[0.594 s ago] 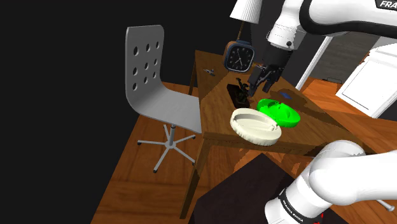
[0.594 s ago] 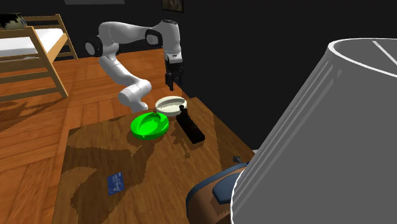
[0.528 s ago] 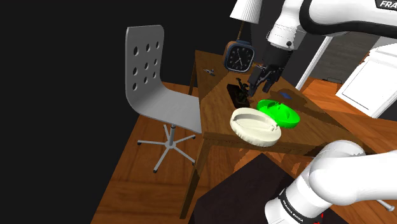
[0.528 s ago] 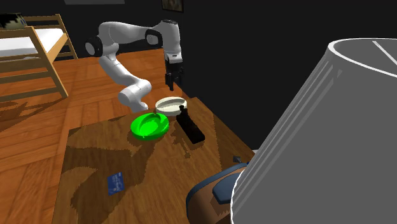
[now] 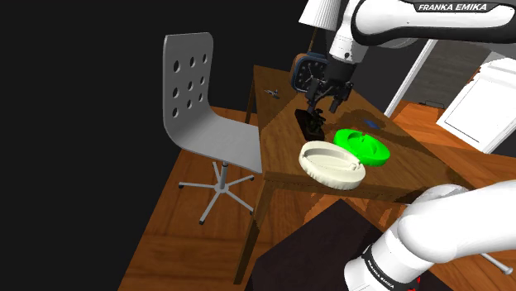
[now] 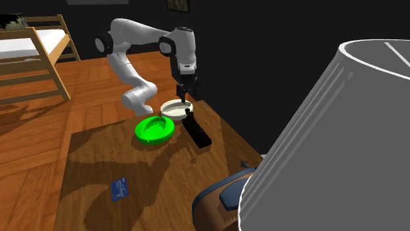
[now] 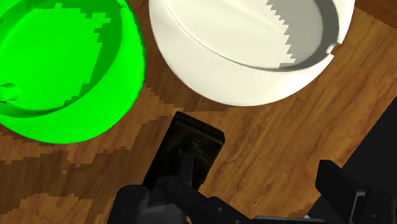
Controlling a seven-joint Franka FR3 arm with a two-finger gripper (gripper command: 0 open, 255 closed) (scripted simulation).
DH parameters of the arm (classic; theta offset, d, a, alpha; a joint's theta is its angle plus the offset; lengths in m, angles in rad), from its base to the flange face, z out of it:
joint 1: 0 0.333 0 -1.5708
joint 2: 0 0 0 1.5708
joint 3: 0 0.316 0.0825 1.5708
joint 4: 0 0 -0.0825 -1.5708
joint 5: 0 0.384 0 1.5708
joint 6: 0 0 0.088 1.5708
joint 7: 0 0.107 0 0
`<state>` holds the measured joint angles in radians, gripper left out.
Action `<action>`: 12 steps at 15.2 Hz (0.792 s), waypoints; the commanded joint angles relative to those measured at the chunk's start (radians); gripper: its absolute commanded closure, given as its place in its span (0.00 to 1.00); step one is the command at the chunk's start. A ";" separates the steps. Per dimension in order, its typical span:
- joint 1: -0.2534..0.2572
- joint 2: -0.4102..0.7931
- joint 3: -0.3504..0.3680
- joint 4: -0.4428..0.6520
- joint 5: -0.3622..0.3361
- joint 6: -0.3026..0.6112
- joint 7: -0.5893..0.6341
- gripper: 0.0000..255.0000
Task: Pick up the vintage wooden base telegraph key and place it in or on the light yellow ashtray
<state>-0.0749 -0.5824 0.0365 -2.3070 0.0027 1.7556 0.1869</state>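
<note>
The telegraph key is a dark oblong base with a small upright lever, lying on the wooden table just beyond the pale cream ashtray. My gripper hangs open right above the key, not touching it. In the second exterior view the gripper is over the far end of the key, beside the cream ashtray. The wrist view has the key close to one finger, with the cream ashtray beyond it; nothing is clasped.
A bright green ashtray sits next to the cream one. A blue clock stands at the table's far end. A grey chair is at the shoulder view's left. A lampshade and a blue card are in the second exterior view.
The gripper has swung a short way to the shoulder view's left and come down over the telegraph key. The key and both ashtrays have not moved.
</note>
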 commanded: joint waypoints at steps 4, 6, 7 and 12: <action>-0.063 0.150 -0.029 0.081 -0.028 0.072 0.066 0.00; -0.085 0.211 -0.042 0.121 -0.037 0.093 0.093 0.00; -0.095 0.241 -0.048 0.142 -0.042 0.103 0.106 0.00; -0.119 0.312 -0.066 0.168 -0.051 0.149 0.136 0.00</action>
<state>-0.1915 -0.2759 -0.0265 -2.1358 -0.0469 1.8953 0.3227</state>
